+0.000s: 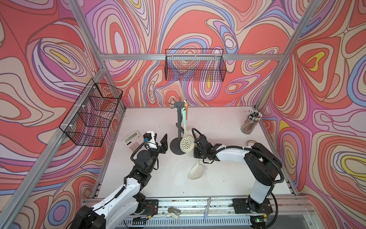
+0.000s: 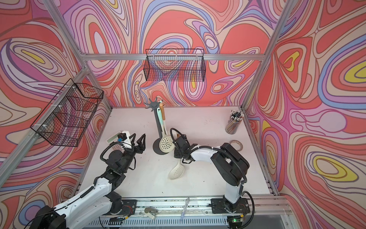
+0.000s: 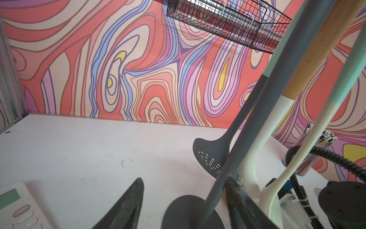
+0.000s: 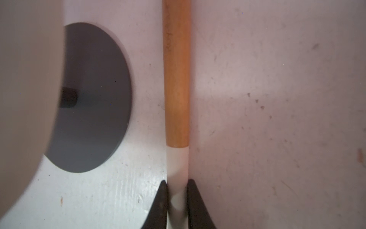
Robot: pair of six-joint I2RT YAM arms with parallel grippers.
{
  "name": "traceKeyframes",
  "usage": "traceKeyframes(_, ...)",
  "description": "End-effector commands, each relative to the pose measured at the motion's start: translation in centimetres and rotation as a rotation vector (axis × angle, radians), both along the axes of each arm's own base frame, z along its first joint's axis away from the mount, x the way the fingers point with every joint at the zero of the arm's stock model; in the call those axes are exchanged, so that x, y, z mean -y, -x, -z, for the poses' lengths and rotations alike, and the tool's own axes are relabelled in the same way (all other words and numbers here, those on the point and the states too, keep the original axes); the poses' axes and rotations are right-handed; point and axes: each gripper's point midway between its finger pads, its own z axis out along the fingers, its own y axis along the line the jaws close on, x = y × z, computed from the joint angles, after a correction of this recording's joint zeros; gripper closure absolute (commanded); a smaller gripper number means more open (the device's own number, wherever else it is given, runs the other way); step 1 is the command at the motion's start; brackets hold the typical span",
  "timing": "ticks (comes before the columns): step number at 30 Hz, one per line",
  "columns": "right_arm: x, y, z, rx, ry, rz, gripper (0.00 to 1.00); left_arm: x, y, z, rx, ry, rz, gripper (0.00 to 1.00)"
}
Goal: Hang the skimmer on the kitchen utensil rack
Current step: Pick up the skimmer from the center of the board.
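Your right gripper [image 4: 177,184] is pressed onto the cream neck of the skimmer [image 1: 196,172], just below the place where its wooden handle begins. The skimmer lies flat on the table [image 1: 227,158], with its perforated head toward the front edge and its handle pointing to the back, just beside the round base of the kitchen utensil rack [image 1: 179,125]. The left gripper [image 1: 160,138] stands spread and empty on the other side of that base. The step in hand is, I judge, the lift. Raise the skimmer straight up first, because the mint-handled utensil [image 1: 186,143] hanging from the rack is very near your wrist, and a sideways pull may knock it or tip the rack. Then turn the handle end upward and bring it to a hook of the crown. Which hooks are free is hard to tell in both top views, so approach slowly. Have the left gripper ready to steady the pole.
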Motion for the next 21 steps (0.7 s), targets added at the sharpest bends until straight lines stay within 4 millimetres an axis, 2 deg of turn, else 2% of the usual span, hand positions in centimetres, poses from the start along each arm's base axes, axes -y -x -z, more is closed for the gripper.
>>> traceKeyframes(1, 1.8, 2.2, 3.8, -0.103, 0.087, 0.015, 0.96, -0.4, -0.2, -0.2, 0.009, 0.018, -0.015, 0.33)
traceKeyframes(2, 2.0, 2.3, 3.8, -0.103, 0.091, 0.018, 1.00, -0.3, -0.3, -0.2, 0.009, 0.017, -0.016, 0.33)
traceKeyframes(10, 4.6, 2.2, 1.9, -0.052, 0.154, 0.030, 1.00, 0.0, -0.7, -0.5, 0.010, 0.006, -0.010, 0.33)
traceKeyframes(16, 6.8, 1.0, -2.8, 0.067, 0.057, 0.034, 1.00, 0.4, -1.1, -0.4, 0.007, -0.002, 0.004, 0.33)
traceKeyframes(21, 6.6, 0.2, -7.6, 0.233, -0.032, -0.057, 1.00, 1.3, -1.8, -0.1, -0.002, -0.010, 0.033, 0.33)
